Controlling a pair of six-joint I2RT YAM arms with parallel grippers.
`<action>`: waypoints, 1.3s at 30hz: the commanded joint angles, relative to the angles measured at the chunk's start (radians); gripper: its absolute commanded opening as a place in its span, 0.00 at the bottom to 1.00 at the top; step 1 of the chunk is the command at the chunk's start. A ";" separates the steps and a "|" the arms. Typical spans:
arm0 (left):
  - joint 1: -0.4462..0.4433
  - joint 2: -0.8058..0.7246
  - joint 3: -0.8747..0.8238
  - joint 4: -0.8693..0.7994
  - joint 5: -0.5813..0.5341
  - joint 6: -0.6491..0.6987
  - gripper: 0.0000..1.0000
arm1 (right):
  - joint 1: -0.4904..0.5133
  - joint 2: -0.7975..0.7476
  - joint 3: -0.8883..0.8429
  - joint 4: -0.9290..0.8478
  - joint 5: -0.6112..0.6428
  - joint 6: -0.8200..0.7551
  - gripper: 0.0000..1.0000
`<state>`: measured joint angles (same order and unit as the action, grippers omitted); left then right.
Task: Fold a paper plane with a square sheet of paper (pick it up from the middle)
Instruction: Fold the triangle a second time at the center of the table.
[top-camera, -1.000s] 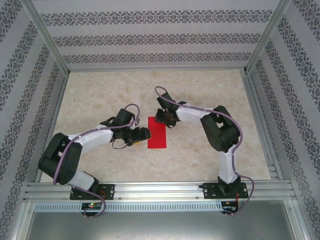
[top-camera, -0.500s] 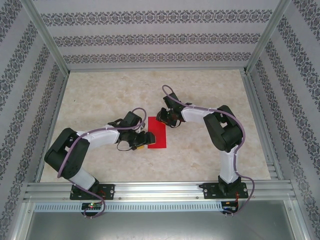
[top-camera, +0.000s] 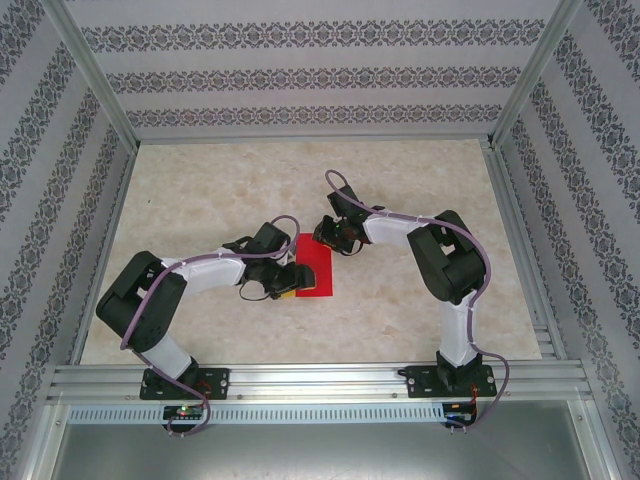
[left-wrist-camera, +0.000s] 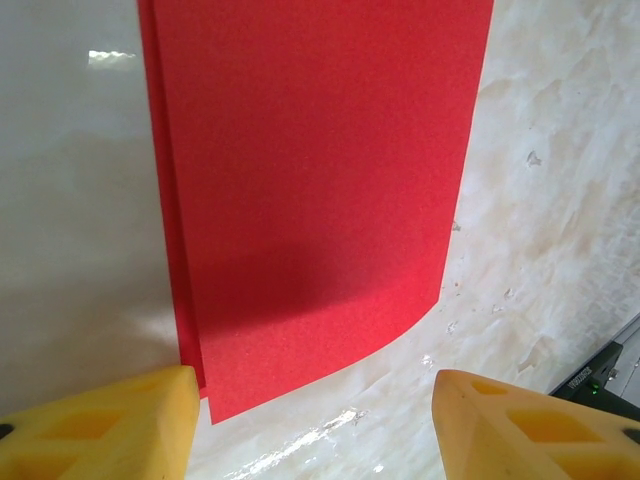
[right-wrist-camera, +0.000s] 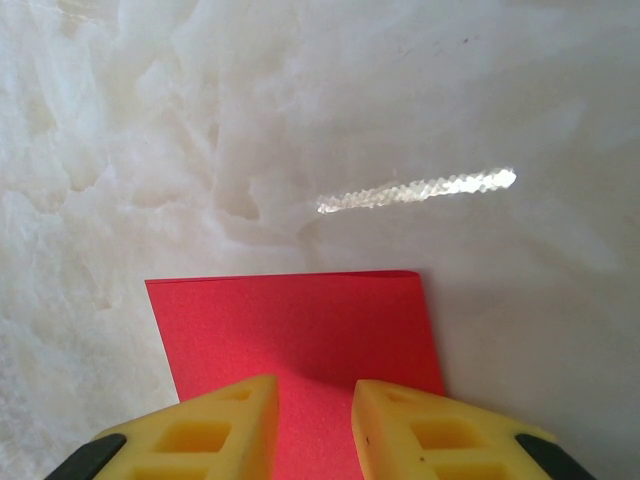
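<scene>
The square sheet of paper (top-camera: 318, 270) is bright red and lies flat on the marble table, folded in half into a narrow rectangle. In the left wrist view the paper (left-wrist-camera: 320, 180) shows two layers, slightly offset along its left edge, and its near corner curls up a little. My left gripper (top-camera: 288, 281) is at the paper's near left edge, open wide, with its yellow fingertips (left-wrist-camera: 100, 430) straddling that corner. My right gripper (top-camera: 329, 240) is low over the far end of the paper (right-wrist-camera: 300, 320). Its jaws stand open by a narrow gap, with flat paper beneath them.
The marble tabletop (top-camera: 200, 190) is walled by patterned panels on three sides. A metal rail (top-camera: 320, 380) runs along the near edge, where both arm bases are bolted. The right arm's elbow (top-camera: 450, 260) rises to the right of the paper.
The left arm has reached further right, bringing its gripper against the paper's near left edge, and its jaws have narrowed a little. The right gripper turned slightly at the far end.
</scene>
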<state>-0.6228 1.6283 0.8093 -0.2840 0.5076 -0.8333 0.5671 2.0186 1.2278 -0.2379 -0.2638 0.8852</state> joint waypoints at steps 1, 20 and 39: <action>-0.012 0.010 0.021 0.030 0.014 -0.006 0.63 | 0.014 0.104 -0.044 -0.068 0.061 -0.012 0.29; -0.015 0.022 0.021 0.110 0.063 0.001 0.72 | 0.017 0.103 -0.048 -0.064 0.055 -0.006 0.28; -0.014 0.010 0.026 0.282 0.094 0.017 0.73 | 0.013 0.073 -0.063 -0.046 0.022 -0.011 0.28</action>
<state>-0.6235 1.6352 0.8108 -0.0723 0.5869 -0.8356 0.5671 2.0148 1.2209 -0.2298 -0.2642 0.8852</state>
